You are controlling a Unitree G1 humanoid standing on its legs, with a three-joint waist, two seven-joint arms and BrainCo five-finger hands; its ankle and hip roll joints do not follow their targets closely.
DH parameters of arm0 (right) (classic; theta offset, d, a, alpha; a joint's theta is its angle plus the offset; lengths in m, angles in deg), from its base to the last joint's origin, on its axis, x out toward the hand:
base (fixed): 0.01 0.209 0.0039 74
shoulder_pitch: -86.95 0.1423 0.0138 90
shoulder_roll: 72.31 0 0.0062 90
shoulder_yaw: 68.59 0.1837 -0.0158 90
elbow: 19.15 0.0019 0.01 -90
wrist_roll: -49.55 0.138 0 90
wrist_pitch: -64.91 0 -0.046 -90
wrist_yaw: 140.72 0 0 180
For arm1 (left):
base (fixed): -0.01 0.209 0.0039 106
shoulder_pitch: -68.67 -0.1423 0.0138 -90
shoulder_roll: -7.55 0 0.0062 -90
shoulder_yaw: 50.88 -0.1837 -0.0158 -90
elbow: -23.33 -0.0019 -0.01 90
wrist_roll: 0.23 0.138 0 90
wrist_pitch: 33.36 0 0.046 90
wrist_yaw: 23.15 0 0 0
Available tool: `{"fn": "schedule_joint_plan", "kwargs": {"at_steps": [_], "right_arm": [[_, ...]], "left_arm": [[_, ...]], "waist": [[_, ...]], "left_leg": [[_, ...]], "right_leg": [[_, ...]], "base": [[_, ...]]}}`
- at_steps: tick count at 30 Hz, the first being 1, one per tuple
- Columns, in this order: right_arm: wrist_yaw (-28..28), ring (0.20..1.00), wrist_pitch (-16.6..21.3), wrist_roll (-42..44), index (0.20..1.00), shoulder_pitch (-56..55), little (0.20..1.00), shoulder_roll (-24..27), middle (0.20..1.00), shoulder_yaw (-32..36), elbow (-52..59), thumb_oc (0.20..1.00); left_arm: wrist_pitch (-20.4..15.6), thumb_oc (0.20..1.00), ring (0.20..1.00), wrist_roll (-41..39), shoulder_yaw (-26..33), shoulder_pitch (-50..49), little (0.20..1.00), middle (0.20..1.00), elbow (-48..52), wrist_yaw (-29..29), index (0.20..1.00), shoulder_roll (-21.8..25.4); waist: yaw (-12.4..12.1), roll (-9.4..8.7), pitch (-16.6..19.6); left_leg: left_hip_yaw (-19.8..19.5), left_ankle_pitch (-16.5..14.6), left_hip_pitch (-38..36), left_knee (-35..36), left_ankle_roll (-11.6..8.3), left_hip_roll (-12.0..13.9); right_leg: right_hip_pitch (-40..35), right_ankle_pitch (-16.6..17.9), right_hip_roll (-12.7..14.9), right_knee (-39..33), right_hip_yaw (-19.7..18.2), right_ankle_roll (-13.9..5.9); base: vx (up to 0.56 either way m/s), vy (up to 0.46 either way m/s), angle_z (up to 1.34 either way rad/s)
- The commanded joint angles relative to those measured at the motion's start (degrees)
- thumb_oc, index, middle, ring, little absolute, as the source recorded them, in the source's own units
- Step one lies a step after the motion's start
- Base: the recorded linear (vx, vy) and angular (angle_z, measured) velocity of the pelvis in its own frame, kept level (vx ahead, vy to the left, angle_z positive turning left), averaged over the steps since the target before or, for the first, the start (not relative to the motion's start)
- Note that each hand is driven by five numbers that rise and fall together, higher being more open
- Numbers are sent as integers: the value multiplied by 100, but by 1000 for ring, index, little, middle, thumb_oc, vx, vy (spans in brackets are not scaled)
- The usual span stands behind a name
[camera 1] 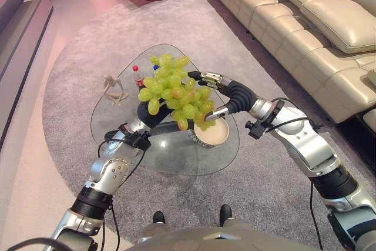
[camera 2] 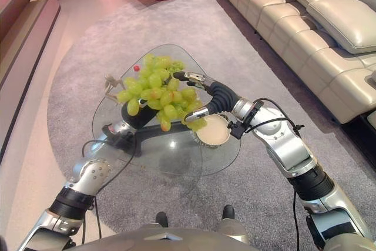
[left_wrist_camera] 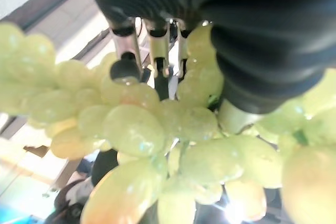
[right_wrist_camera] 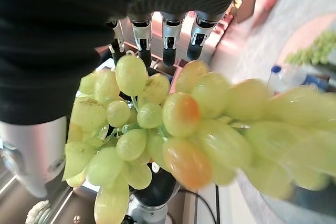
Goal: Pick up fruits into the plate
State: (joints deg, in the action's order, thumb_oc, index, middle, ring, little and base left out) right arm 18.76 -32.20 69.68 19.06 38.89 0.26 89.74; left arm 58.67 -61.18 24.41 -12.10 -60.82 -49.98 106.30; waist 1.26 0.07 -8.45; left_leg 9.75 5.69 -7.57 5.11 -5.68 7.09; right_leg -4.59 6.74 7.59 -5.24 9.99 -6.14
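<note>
green grapes [camera 1: 175, 89] held above the table by the left robot hand.

A big bunch of green grapes [camera 1: 175, 92] is hanging above the glass table. Beside and below it, a round cream plate [camera 1: 212, 133] is sitting upright.
</note>
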Motion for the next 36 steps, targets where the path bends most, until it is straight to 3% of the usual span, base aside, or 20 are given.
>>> {"fn": "schedule_joint_plan", "kwargs": {"at_steps": [1, 2, 7, 12, 18, 27, 30, 33, 35, 36], "right_arm": [[-147, 1000, -57, 684, 1000, 382, 1000, -110, 1000, -140, 363, 1000], [-471, 1000, -361, 1233, 1000, 377, 1000, -238, 1000, -278, 351, 1000], [-904, 1000, -1004, 2195, 1000, 154, 1000, -637, 1000, -750, 422, 1000], [-896, 1000, -1118, 2493, 1000, -20, 1000, -1026, 1000, -1058, 305, 1000], [-600, 1000, -1149, 2593, 1000, -273, 1000, -1091, 1000, -970, 264, 1000], [-291, 1000, -1280, 2644, 1000, -433, 1000, -1165, 1000, -906, 192, 1000], [35, 1000, -1120, 2706, 1000, -504, 1000, -1218, 1000, -839, 137, 1000], [782, 1000, -107, 2333, 1000, -496, 1000, -1301, 1000, -586, 73, 1000], [1069, 1000, 193, 2283, 1000, -460, 1000, -1411, 1000, -444, 62, 1000], [1370, 1000, 556, 2140, 1000, -426, 1000, -1558, 1000, -269, 65, 1000]], "left_arm": [[-367, 200, 200, -372, -134, 300, 200, 200, 328, -170, 200, 135], [-389, 200, 200, -366, -198, 335, 200, 200, 323, -196, 200, 91], [-527, 200, 200, -313, -391, 362, 200, 200, 394, -331, 200, 32], [-905, 200, 200, -276, -578, 454, 200, 200, 466, -139, 200, -37], [-1439, 200, 200, -66, -343, 364, 200, 200, 653, 228, 200, 7], [-1950, 200, 200, 369, -110, 410, 200, 200, 819, 631, 200, 52], [-1996, 200, 200, 518, -104, 433, 200, 200, 845, 743, 200, 20], [-1997, 200, 200, 633, -100, 463, 200, 200, 822, 880, 200, 9], [-1988, 200, 200, 696, -85, 497, 200, 200, 776, 957, 200, -21], [-1960, 200, 200, 784, -61, 518, 200, 200, 739, 1024, 200, -90]], "waist": [[-73, -99, 260], [-71, -104, 273], [-99, -123, 267], [-126, -117, 277], [-150, -121, 306], [-170, -132, 306], [-151, -136, 318], [-105, -118, 327], [-75, -96, 323], [-50, -68, 317]], "left_leg": [[68, -877, -67, -235, 22, 1], [68, -868, -61, -225, 17, 4], [36, -863, -41, -239, 23, 10], [4, -867, -34, -235, 25, 7], [-27, -849, -31, -199, 15, 9], [-74, -839, -23, -192, 8, 7], [-82, -835, -35, -187, 6, 15], [-88, -835, -38, -196, 10, 24], [-86, -841, -37, -204, 11, 27], [-96, -853, -39, -206, 20, 20]], "right_leg": [[-331, -782, 306, 409, 303, -192], [-322, -783, 300, 413, 291, -192], [-312, -784, 297, 407, 262, -175], [-327, -794, 301, 394, 260, -179], [-336, -789, 306, 363, 283, -188], [-354, -803, 286, 352, 313, -169], [-364, -802, 278, 344, 297, -167], [-357, -808, 257, 352, 252, -159], [-342, -820, 244, 370, 223, -155], [-332, -835, 231, 383, 195, -148]], "base": [[0, 0, 0], [0, 0, 0], [0, 0, 0], [0, 0, 0], [0, 0, 0], [0, 0, 1], [0, 0, 0], [0, 0, 0], [1, 16, 1], [3, 35, 3]]}}
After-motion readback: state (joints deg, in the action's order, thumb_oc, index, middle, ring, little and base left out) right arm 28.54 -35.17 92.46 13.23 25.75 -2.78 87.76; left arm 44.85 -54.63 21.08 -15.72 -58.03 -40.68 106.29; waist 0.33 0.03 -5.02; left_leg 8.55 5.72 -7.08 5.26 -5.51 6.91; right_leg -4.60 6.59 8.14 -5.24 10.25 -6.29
